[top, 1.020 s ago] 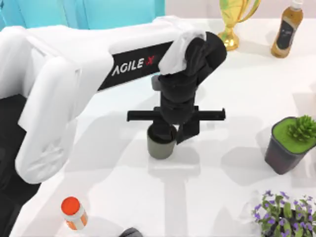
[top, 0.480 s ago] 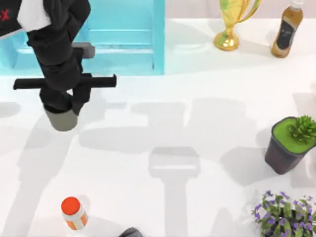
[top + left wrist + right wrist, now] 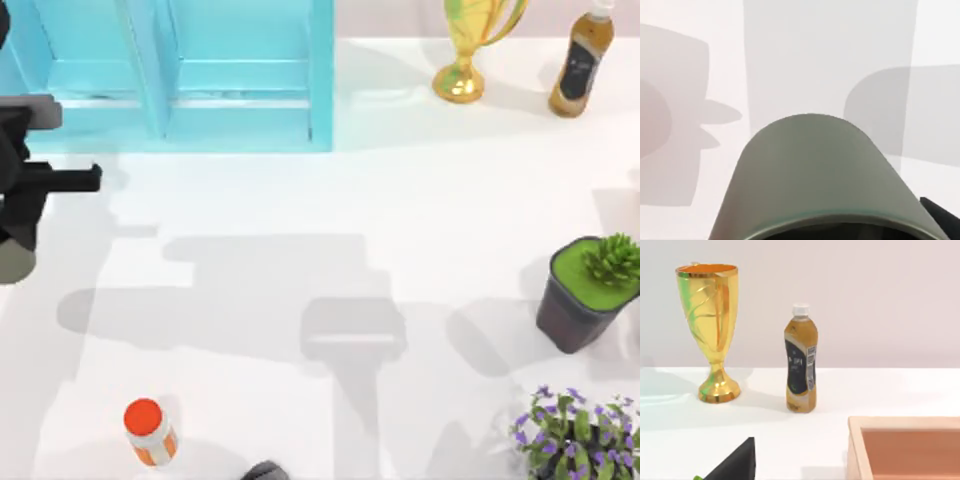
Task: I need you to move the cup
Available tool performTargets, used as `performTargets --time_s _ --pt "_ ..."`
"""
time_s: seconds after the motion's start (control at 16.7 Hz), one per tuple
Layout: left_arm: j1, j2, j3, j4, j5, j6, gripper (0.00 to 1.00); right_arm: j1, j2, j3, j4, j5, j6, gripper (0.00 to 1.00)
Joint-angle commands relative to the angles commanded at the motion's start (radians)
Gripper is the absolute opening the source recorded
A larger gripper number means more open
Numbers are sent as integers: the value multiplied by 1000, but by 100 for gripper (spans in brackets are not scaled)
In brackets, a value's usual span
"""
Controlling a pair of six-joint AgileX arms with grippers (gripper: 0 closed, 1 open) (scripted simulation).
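The cup (image 3: 12, 268) is a small olive-grey tapered one, seen at the far left edge of the table in the top view. My left gripper (image 3: 12, 245) is shut on its rim and holds it above the white tabletop. In the left wrist view the cup's wall (image 3: 810, 170) is very close, with the tip of one black finger (image 3: 940, 212) beside it. Most of the left arm lies beyond the picture's left edge.
A cyan crate (image 3: 240, 90) stands at the back left. A gold trophy (image 3: 465, 50) and a brown bottle (image 3: 580, 65) stand at the back right. On the right are a succulent pot (image 3: 585, 295) and purple flowers (image 3: 570, 435). An orange-capped jar (image 3: 148, 430) sits front left. A wooden box (image 3: 905, 445) appears in the right wrist view.
My left arm has swung from the table's middle to its far left edge, carrying the cup with it. Nothing else has moved.
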State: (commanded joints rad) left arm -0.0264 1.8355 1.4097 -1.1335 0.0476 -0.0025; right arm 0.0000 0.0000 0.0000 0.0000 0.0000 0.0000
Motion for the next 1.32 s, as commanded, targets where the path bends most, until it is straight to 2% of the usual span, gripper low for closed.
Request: performTargets --time_s 0.3,0.66,0.96,1.32 --pt "-3 11 -9 16 -2 4 0 0 0 0 0 0 0 100" --pt "19 70 -149 224 1 21 0 0 0 0 0 0 0 100" --pt "21 76 -167 243 1 23 0 0 0 0 0 0 0 100" --pt "21 76 -167 243 1 23 45 0 0 0 0 0 0 100"
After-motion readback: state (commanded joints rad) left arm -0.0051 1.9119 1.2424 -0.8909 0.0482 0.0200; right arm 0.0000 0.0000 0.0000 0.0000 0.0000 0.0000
